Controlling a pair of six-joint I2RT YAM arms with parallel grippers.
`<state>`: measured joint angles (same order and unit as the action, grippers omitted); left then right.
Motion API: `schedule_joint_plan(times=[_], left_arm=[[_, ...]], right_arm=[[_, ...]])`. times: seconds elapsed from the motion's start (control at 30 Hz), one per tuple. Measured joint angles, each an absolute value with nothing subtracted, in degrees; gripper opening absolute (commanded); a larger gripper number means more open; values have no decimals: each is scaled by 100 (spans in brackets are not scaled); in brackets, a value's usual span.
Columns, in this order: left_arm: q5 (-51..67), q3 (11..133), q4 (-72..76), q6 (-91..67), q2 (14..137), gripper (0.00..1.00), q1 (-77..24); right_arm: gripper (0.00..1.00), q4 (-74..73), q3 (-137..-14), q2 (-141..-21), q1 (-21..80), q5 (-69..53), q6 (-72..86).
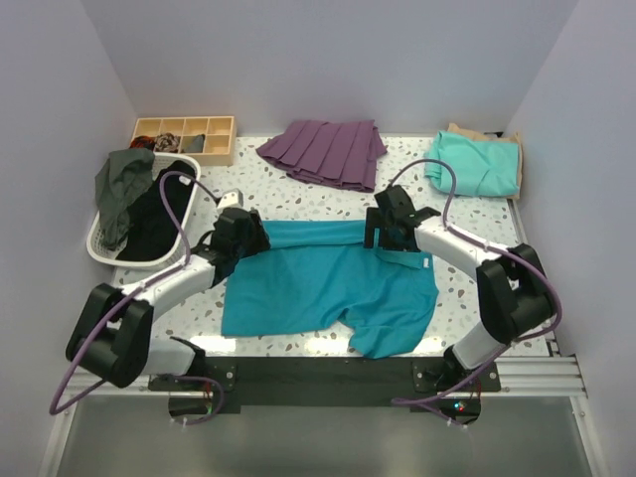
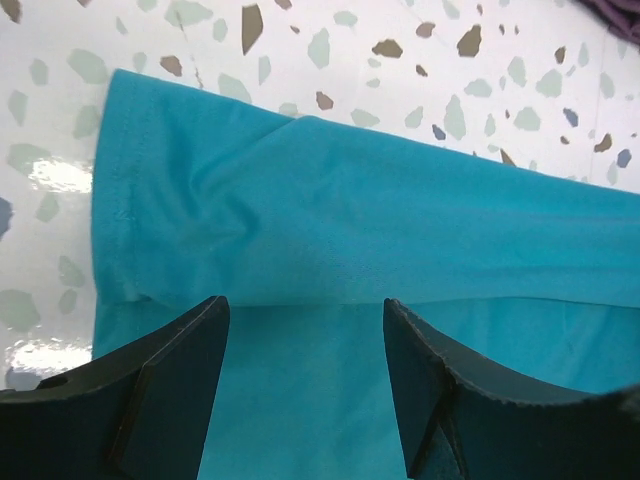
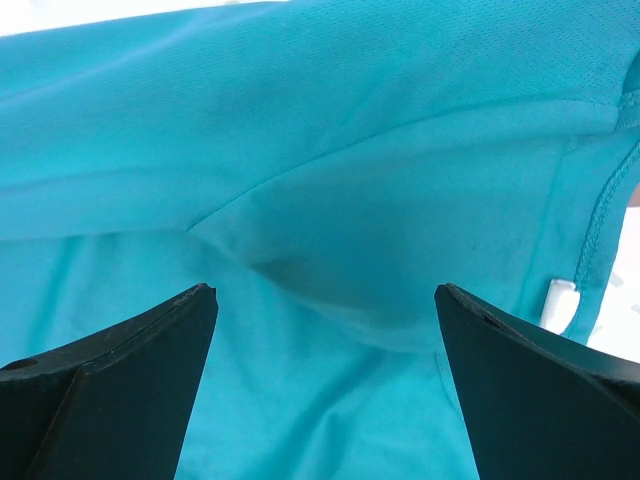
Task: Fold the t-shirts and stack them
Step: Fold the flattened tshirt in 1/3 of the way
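The deep teal-blue t-shirt (image 1: 328,288) lies spread on the table's middle, its far edge folded over toward the front. My left gripper (image 1: 241,237) hovers open over the shirt's far left corner; the left wrist view shows the folded band (image 2: 350,220) beyond the fingers (image 2: 170,390). My right gripper (image 1: 388,234) hovers open over the far right part, above rumpled cloth (image 3: 330,250) near the collar. Neither holds cloth. The mint-green t-shirt (image 1: 477,164) lies folded at the back right on the tan one (image 1: 487,134), which shows only as an edge.
A purple pleated garment (image 1: 325,152) lies at the back centre. A white basket (image 1: 109,253) with dark clothes stands at the left. A wooden compartment tray (image 1: 184,137) sits at the back left. The speckled tabletop (image 1: 477,229) is bounded by walls.
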<state>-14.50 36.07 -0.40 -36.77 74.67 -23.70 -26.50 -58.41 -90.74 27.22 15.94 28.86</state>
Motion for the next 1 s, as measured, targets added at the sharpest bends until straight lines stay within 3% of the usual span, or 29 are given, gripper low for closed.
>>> schedule_joint_plan(times=[0.4,0.7,1.0], left_arm=[[-1352,3968,574,-3463,8908,68,-2366],[-1417,4915,690,-3201,9974,66,-2137],[-1623,5424,637,-2801,10326,66,-2058]], right_arm=[[96,-2401,-6058,-10068,2165,1066,2801],[96,-2368,-7026,-10803,1870,744,2558],[98,-2561,-7583,-11078,1837,491,1925]])
